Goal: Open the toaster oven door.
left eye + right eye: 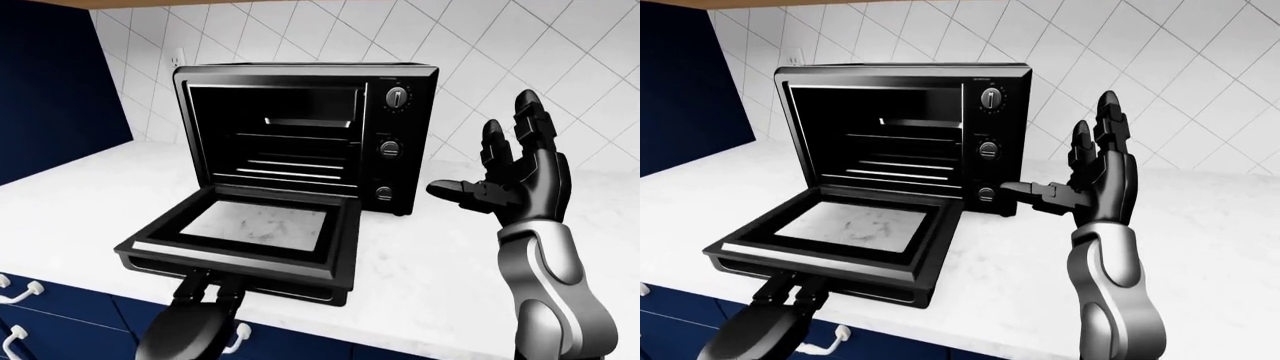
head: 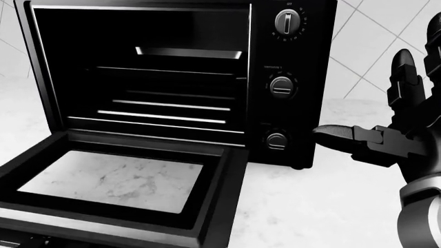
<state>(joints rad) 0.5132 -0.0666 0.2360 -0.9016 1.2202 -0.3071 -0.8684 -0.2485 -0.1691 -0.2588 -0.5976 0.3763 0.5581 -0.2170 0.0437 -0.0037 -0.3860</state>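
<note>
The black toaster oven (image 1: 405, 120) stands on the white marble counter (image 1: 440, 262). Its door (image 1: 335, 255) lies folded down almost flat, glass pane (image 1: 258, 223) facing up, and the racks inside (image 2: 165, 106) show. My left hand (image 1: 208, 286) is at the bottom of the left-eye view, just below the door's near rim. Its fingers (image 1: 190, 285) reach straight up to that rim and their tips are hidden under it. My right hand (image 1: 485, 161) is raised to the right of the oven, fingers spread, thumb pointing at the lowest knob (image 1: 385, 193), holding nothing.
Two more knobs (image 1: 398, 97) (image 1: 389, 147) sit above on the oven's right panel. A dark blue cabinet (image 1: 50, 90) stands at the left, a tiled wall (image 1: 500, 45) behind. Blue drawers with white handles (image 1: 25, 291) are below the counter edge.
</note>
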